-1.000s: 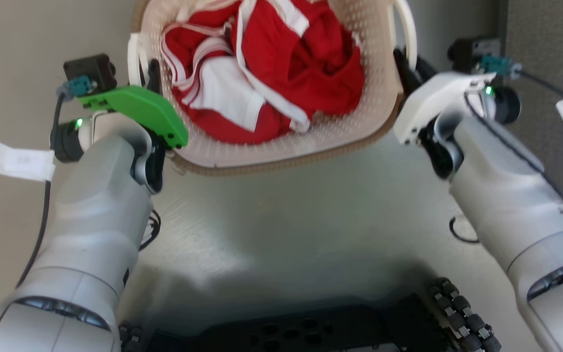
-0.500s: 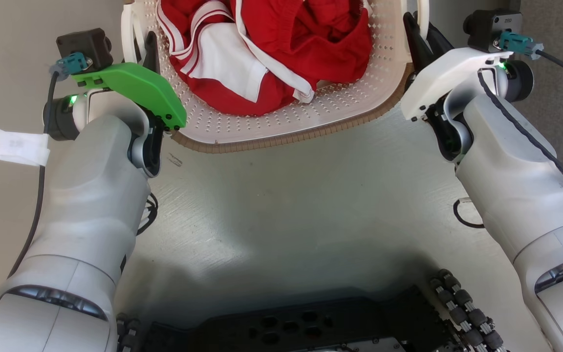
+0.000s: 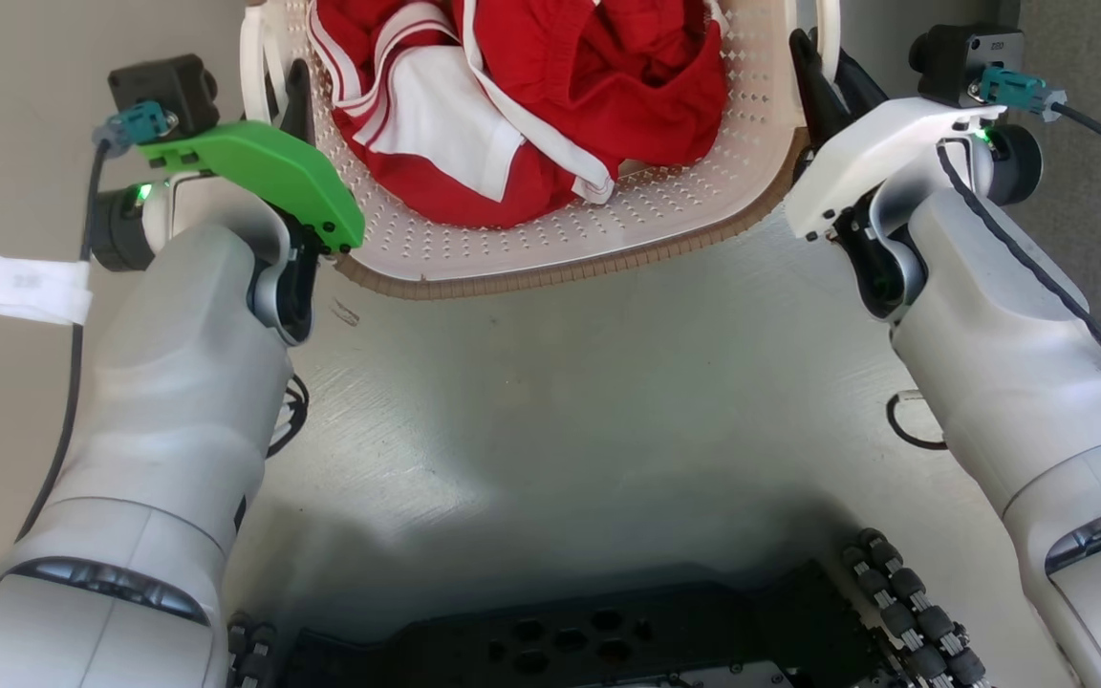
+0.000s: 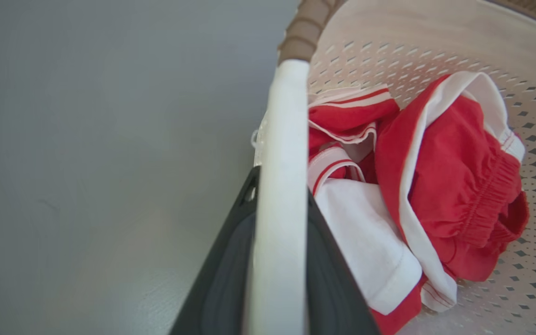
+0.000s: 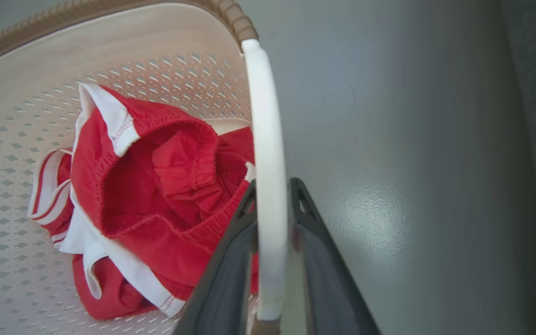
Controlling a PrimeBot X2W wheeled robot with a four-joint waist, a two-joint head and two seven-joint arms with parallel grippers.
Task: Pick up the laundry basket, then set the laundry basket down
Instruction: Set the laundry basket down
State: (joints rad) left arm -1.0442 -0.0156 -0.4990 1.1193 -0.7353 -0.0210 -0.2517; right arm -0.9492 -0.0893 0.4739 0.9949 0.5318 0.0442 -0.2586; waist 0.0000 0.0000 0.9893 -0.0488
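1. Cream perforated plastic under a brown woven rim: in the head view the laundry basket is straight ahead of the robot, between its two arms, with red and white clothes heaped inside. The left gripper and right gripper each stand at a white side handle.
2. In the left wrist view, two dark fingers are either side of the left handle, with grey floor beyond.
3. In the right wrist view, that arm's pair flank the right handle the same way.
4. I'd say the step in hand is the release. I cannot tell whether the bottom of the basket is off the floor. Next, both grippers should open wider and let go of the handles.
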